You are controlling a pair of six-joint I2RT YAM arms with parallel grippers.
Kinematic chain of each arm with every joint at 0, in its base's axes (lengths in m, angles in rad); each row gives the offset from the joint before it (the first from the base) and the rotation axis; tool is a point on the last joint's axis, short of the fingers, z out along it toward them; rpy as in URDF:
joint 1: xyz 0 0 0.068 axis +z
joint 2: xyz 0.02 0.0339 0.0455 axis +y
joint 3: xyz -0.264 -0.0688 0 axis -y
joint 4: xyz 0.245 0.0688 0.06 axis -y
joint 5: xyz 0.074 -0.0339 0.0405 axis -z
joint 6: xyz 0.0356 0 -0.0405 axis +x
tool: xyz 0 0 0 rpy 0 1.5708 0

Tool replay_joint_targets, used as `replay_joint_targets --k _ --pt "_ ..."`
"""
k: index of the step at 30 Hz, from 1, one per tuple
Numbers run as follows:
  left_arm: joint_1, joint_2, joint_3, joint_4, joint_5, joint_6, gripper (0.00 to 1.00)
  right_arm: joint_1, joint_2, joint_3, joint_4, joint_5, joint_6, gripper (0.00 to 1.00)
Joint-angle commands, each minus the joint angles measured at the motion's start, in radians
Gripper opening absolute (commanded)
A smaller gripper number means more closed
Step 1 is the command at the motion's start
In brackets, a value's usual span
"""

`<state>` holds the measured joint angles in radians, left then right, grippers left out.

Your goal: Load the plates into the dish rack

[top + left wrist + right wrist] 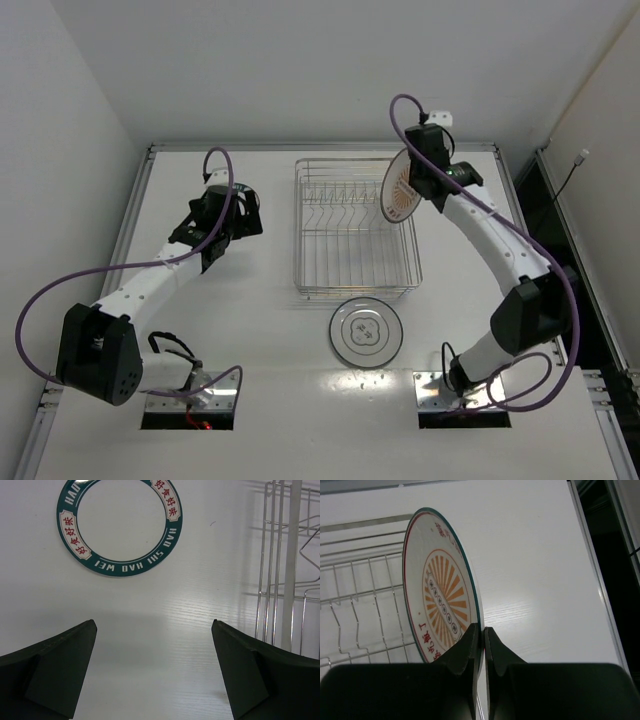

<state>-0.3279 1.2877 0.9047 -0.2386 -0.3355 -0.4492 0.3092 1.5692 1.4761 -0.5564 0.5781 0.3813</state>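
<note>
I work over a white tabletop (260, 330) that fills the middle of the top view. A metal rail (128, 225) trims its edge on the left of the frame. A plain white side wall (60, 110) rises at the upper left and a back wall (300, 60) spans the top. Down the right side runs a dark gap (540, 200). The light is soft and even.

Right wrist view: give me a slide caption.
Right fingers pinch the orange-patterned plate by its rim, upright, with the dish rack behind it.
</note>
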Motion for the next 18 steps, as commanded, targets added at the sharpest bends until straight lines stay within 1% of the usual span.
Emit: replay_joint_targets --k 1,7,10,14,18 --pt "-0.007 -0.001 0.031 0.019 -0.002 0.009 1.0 0.047 -0.003 0.052 0.05 0.181 -0.05 0.0" --pt "-0.007 -0.001 0.031 0.019 -0.002 0.009 1.0 0.097 -0.003 0.075 0.082 0.307 -0.113 0.0" --pt "-0.007 -0.001 0.031 0.019 -0.002 0.009 1.0 0.12 -0.014 0.084 0.105 0.341 -0.146 0.0" --pt "-0.007 -0.001 0.031 0.019 -0.002 0.009 1.0 0.12 -0.023 0.096 0.128 0.33 -0.174 0.0" --pt "-0.007 -0.001 0.031 0.019 -0.002 0.009 1.0 0.12 0.037 0.096 0.119 0.298 -0.174 0.0"
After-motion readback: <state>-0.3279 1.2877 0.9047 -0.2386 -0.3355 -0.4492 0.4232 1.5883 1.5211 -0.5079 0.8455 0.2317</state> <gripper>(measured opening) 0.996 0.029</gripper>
